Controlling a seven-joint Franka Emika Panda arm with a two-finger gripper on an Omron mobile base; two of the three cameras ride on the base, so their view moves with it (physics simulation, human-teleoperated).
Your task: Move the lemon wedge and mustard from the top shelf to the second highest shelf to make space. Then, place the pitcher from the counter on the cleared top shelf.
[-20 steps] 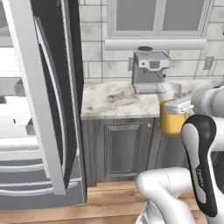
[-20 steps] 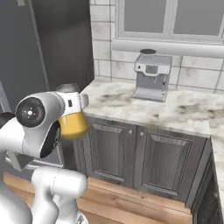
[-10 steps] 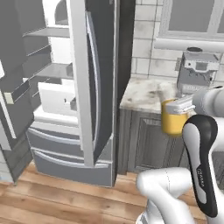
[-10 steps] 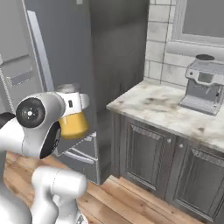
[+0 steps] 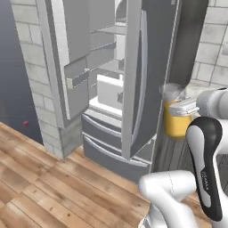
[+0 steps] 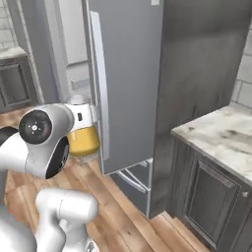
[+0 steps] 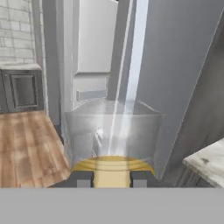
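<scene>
My gripper (image 5: pixel 183 108) is shut on the pitcher (image 5: pixel 175 124), a clear jug with orange-yellow liquid in its lower part, held upright in the air. From the other side the pitcher (image 6: pixel 82 141) hangs under the gripper (image 6: pixel 86 114), close to the fridge door. In the hand view the pitcher (image 7: pixel 114 131) stands right before the gripper (image 7: pixel 111 179). Inside the open fridge, grey shelf plates show, the top shelf (image 5: pixel 108 30) above the second highest shelf (image 5: pixel 106 46). The counter (image 6: pixel 216 133) lies to the right. The lemon wedge and mustard are out of view.
The fridge's right door (image 5: pixel 138 80) stands open edge-on just left of the pitcher. Its left door (image 5: pixel 78 75) carries grey bins. A white drawer (image 5: pixel 108 91) sits under the shelves. Wooden floor (image 5: pixel 40 178) spreads in front, and dark cabinets (image 6: pixel 211 197) stand under the counter.
The whole picture has swung from the counter and coffee machine to the open fridge, so the base has moved. The pitcher stays in the gripper at the same place before the cameras.
</scene>
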